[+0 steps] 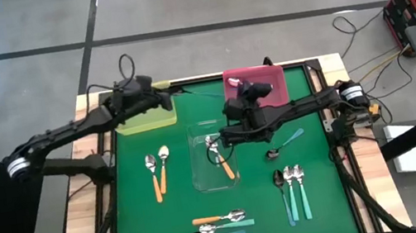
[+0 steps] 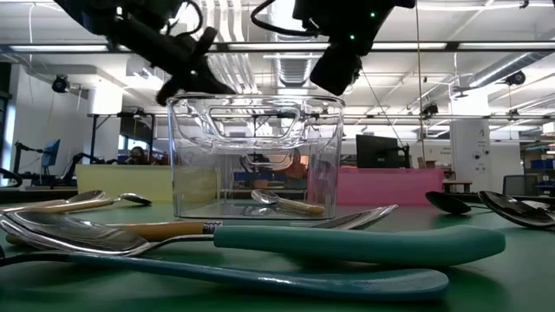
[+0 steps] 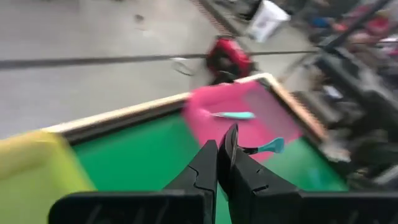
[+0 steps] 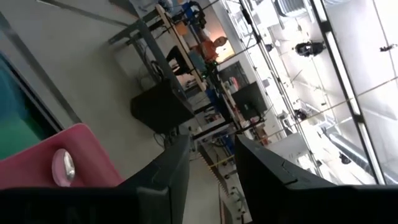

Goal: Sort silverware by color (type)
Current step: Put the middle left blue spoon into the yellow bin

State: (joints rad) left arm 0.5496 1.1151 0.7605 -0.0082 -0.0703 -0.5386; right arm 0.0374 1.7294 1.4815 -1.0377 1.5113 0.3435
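The silverware lies scattered on the green mat: two orange-handled spoons (image 1: 158,171), three teal-handled spoons (image 1: 292,192), a mixed group near the front edge (image 1: 221,224), and a teal-handled one with a dark bowl (image 1: 283,143). One orange-handled spoon (image 1: 220,158) lies inside the clear tray (image 1: 201,180). A teal-handled spoon (image 3: 231,115) lies in the pink tray (image 3: 205,106). My left gripper (image 3: 222,152) is shut on a dark spoon with a teal handle, up in the air by the yellow tray's right end (image 1: 168,116). My right gripper (image 4: 211,165) is open above the pink tray (image 1: 268,75), pointing level, nothing between its fingers.
The yellow tray (image 1: 142,123) stands at the far left of the mat and the pink tray at the far middle. The clear tray (image 2: 256,156) stands mid-table. Bare mat shows at the near left. Cables and equipment lie on the floor beyond the table's right edge.
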